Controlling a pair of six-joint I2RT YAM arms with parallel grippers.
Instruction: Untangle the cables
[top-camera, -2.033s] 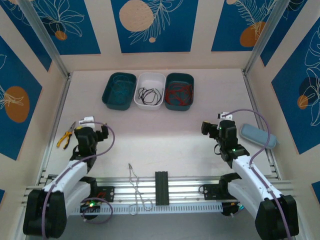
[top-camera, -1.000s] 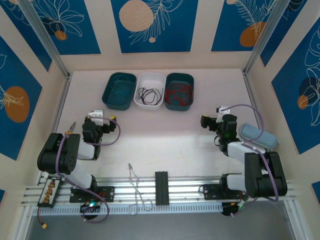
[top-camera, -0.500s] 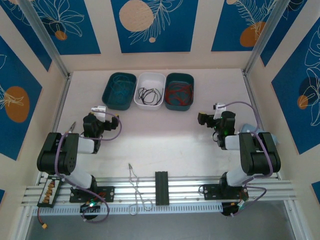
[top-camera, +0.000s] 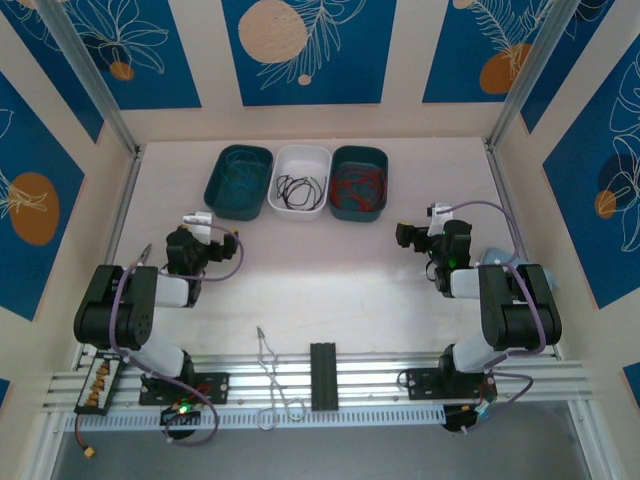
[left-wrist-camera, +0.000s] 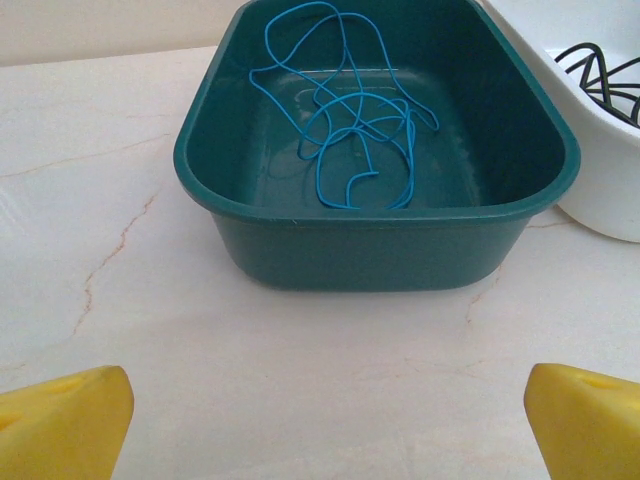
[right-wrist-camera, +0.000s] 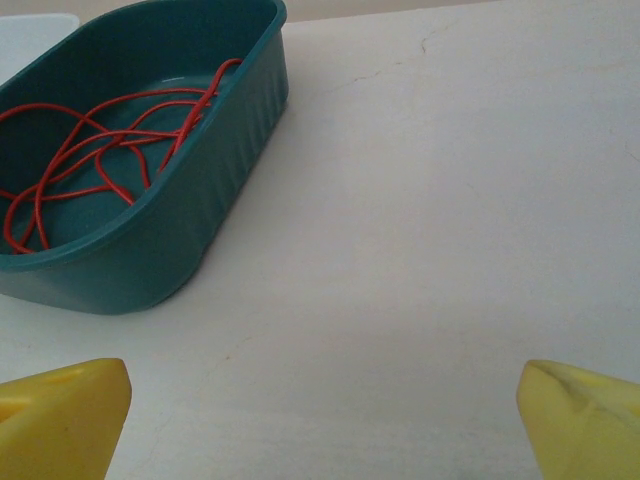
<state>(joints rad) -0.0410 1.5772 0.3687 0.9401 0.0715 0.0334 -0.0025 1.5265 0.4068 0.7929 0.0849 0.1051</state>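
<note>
Teal plastic on both flanks of the white tray (top-camera: 301, 205), and every colour has its own home. The blue cable (left-wrist-camera: 345, 120) lies in loose loops on the floor of the left teal tray (left-wrist-camera: 380, 240), just left of the white tray. The red cable (right-wrist-camera: 100, 150) is heaped in the right teal tray (right-wrist-camera: 190, 230), just right of it. The black cable (top-camera: 301, 187) is coiled inside the white tray itself. The three trays stand side by side in a row on the far part of the counter (top-camera: 320, 280).

Over to the left gripper (left-wrist-camera: 325, 420): jaws wide apart, yellow fingertips (left-wrist-camera: 65, 420) at the bottom corners of the wrist view, only bare counter between them. It sits low, nearer the arms than the white tray and off to its left, squared up to the left teal tray but short of its near wall, so it is clear of the blue cable.

Right gripper (right-wrist-camera: 325, 420), same story: jaws spread, nothing held, nearer than the white tray and off to its right. The right teal tray and its red cable lie ahead and to this gripper's left, not touching it.
</note>
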